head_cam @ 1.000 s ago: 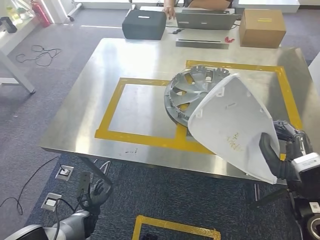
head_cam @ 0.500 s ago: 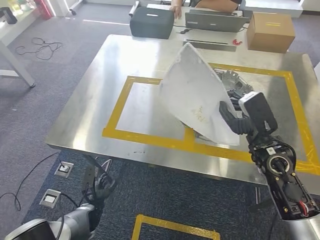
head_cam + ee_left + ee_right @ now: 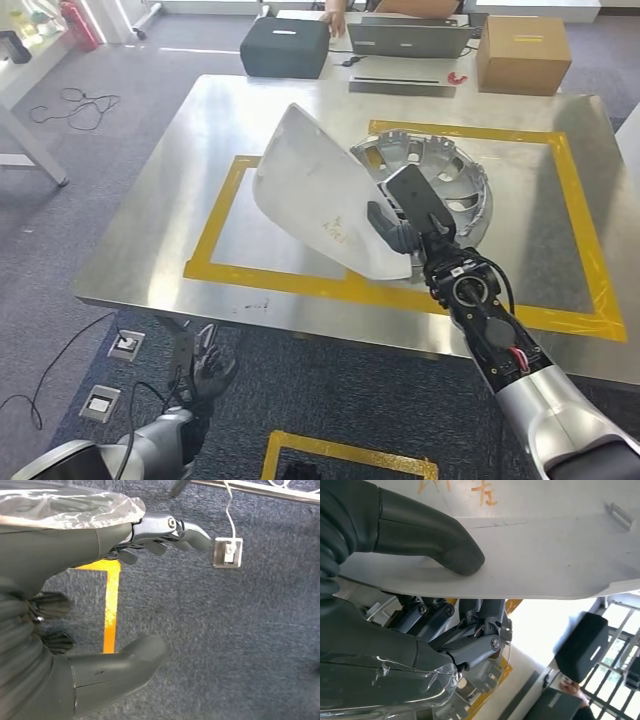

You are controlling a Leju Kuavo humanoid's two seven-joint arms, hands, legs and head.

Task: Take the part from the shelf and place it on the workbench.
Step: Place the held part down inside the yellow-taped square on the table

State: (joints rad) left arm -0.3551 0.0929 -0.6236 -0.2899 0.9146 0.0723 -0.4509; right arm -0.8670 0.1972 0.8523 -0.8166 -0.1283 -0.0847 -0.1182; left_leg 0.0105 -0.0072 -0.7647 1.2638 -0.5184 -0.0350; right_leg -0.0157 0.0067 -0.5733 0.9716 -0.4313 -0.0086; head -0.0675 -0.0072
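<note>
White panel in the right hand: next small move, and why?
Probably lower it flat into the left yellow-taped rectangle. The right hand holds the white panel tilted above the steel workbench, with the silver wheel cover filling the other rectangle.

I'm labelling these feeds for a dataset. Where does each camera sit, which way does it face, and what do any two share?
Head view: high on the body, looking down at the steel workbench; the right hand holds the white panel, the left hand hangs low.
Left wrist view: behind the left hand, facing carpet.
Right wrist view: behind the right hand, gripping the panel.
Shared: head and right wrist views both show the panel and the black case.
</note>
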